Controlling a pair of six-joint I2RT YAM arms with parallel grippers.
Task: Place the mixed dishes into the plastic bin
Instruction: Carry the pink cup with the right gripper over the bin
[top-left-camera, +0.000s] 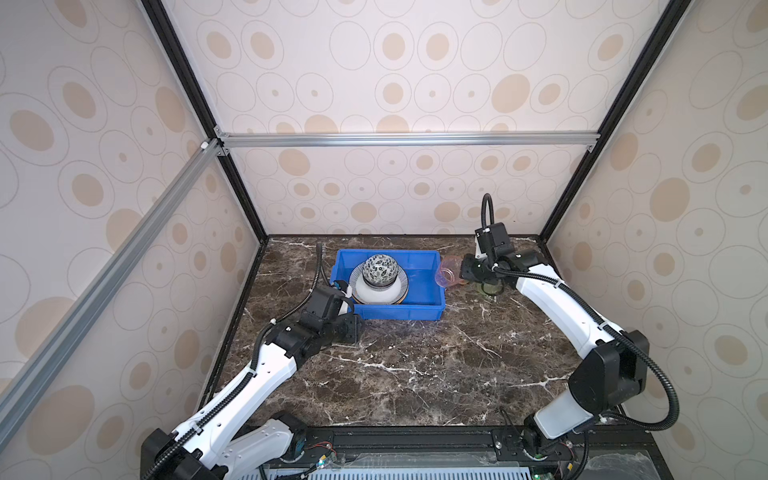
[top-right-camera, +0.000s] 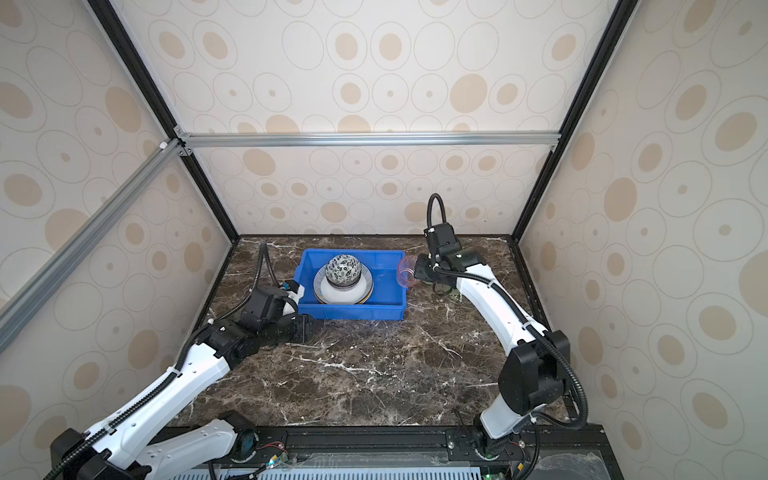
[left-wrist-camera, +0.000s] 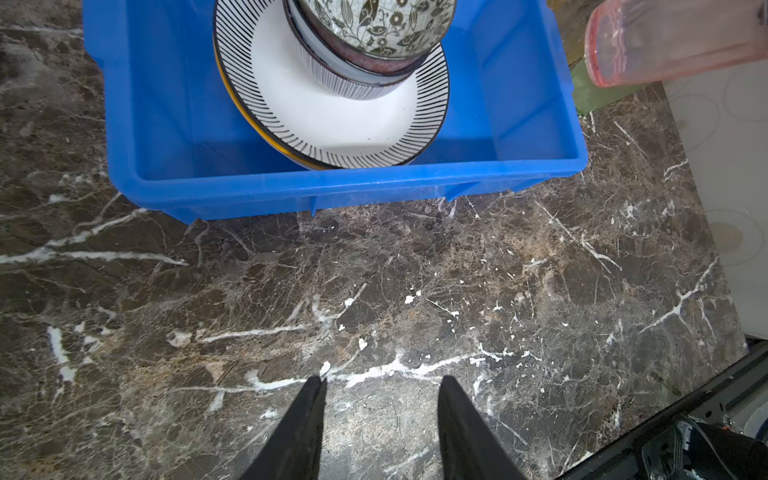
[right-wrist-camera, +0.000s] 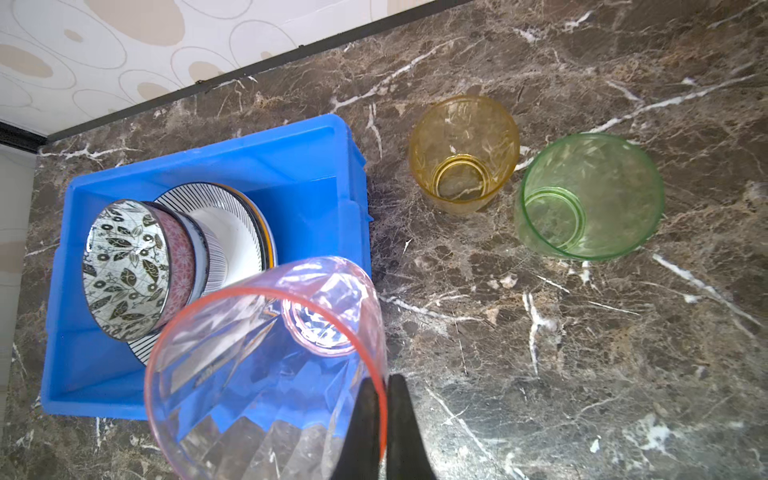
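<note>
Your right claw is pinching the pink tumbler by its rim, one finger inside and one outside. The tumbler hangs tilted just beside the right wall of the bin. Your left claw is spread and holds nothing, well above the surface near the bin's front wall. In the bin, stacked bowls sit on a striped plate. The yellow tumbler and green tumbler stand upright on the surface beside the bin.
</note>
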